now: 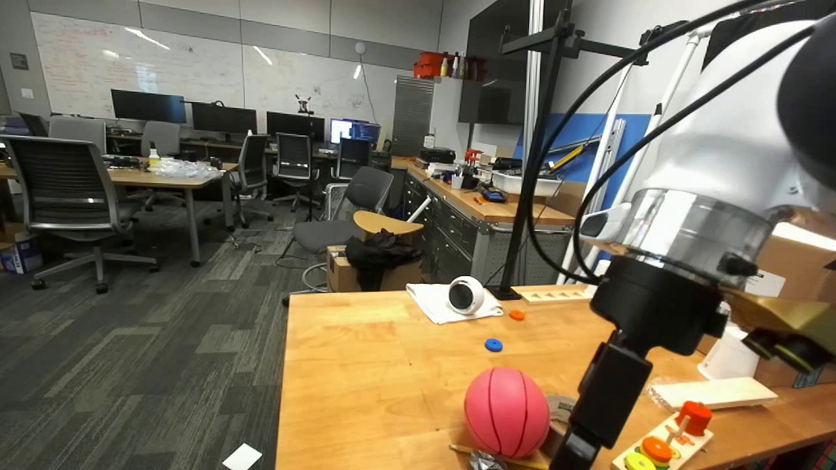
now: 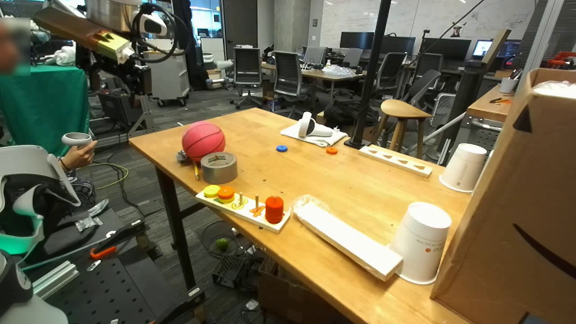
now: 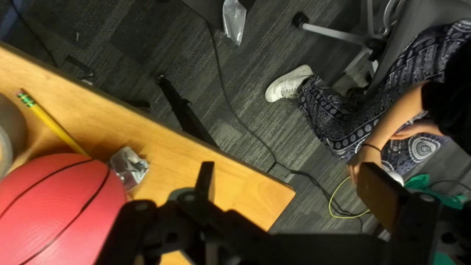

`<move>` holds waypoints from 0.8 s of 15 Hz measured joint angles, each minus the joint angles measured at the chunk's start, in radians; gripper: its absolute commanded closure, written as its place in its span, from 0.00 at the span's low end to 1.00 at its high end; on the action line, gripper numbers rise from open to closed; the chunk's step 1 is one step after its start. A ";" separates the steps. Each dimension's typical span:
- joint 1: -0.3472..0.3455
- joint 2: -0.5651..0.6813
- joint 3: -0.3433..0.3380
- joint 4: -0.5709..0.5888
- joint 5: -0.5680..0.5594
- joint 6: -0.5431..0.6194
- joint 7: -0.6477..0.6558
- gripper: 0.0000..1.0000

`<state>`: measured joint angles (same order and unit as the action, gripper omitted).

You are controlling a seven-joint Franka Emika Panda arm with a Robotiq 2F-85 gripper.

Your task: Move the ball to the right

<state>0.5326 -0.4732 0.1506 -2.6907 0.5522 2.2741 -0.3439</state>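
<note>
The ball, pinkish-red with dark seam lines, rests on the wooden table near its front corner in both exterior views (image 1: 507, 412) (image 2: 203, 140). In the wrist view the ball (image 3: 60, 211) fills the lower left and is partly cut off by the frame edge. My gripper (image 3: 292, 186) is open in the wrist view, its two fingers wide apart with nothing between them. It points down past the table corner, with the ball to one side of it. In an exterior view the gripper (image 2: 135, 83) hangs above table height, beyond the table edge near the ball.
A grey tape roll (image 2: 219, 167) stands close beside the ball, with a pencil (image 3: 55, 125) and crumpled foil (image 3: 129, 167). A wooden peg board with rings (image 2: 243, 209) and white cups (image 2: 423, 243) are on the table (image 2: 270, 117). A person (image 3: 382, 117) sits nearby.
</note>
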 measured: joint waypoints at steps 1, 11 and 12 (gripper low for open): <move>0.014 0.033 0.003 0.006 0.021 0.014 -0.023 0.00; 0.035 0.353 0.075 0.165 0.137 0.112 -0.228 0.00; 0.027 0.381 0.085 0.188 0.137 0.116 -0.243 0.00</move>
<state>0.5600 -0.0918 0.2353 -2.5031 0.6891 2.3897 -0.5866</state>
